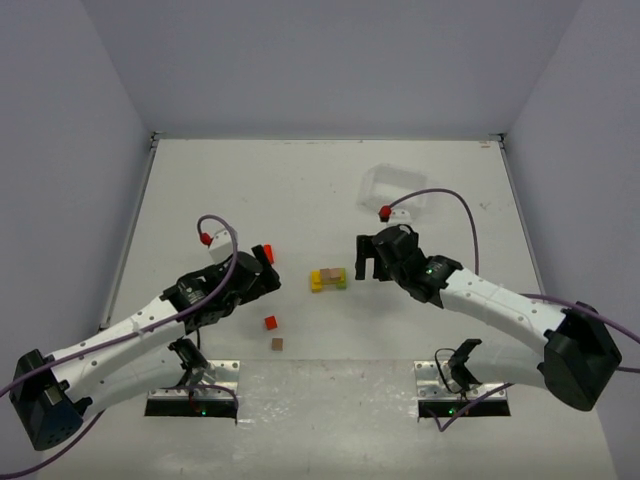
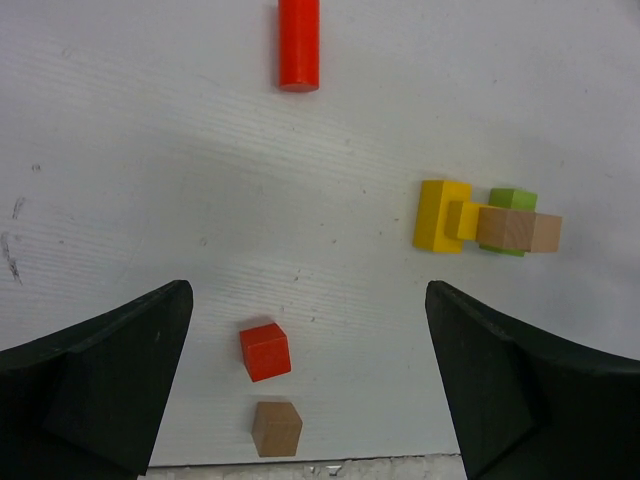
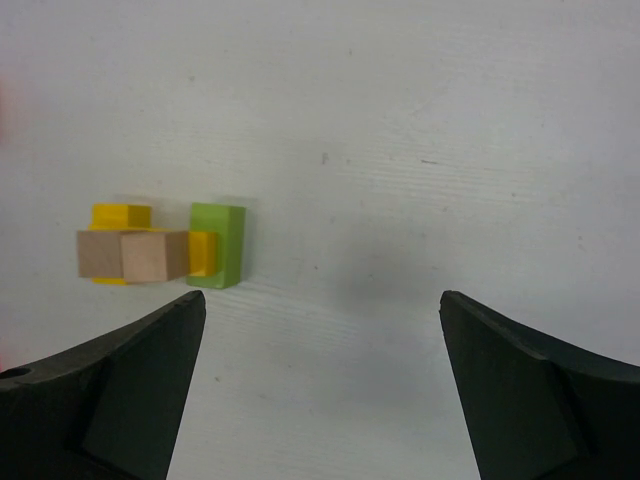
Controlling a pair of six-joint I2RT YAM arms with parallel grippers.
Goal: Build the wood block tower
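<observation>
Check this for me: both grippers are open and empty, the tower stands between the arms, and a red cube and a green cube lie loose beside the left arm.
Wrong in one point: the loose cube by the red cube is a brown cube, not green. The left wrist view shows it. The rest stands.

Left end effector (image 2: 305,300) jaws wide apart; red cube (image 2: 265,351) & brown cube (image 2: 276,428) on white desk (image 2: 150,150) btwn them, close but apart; red cylinder (image 2: 298,45) at top edge; wood block tower (image 2: 485,222) at right: yellow + green base, plain brown on top.
</observation>
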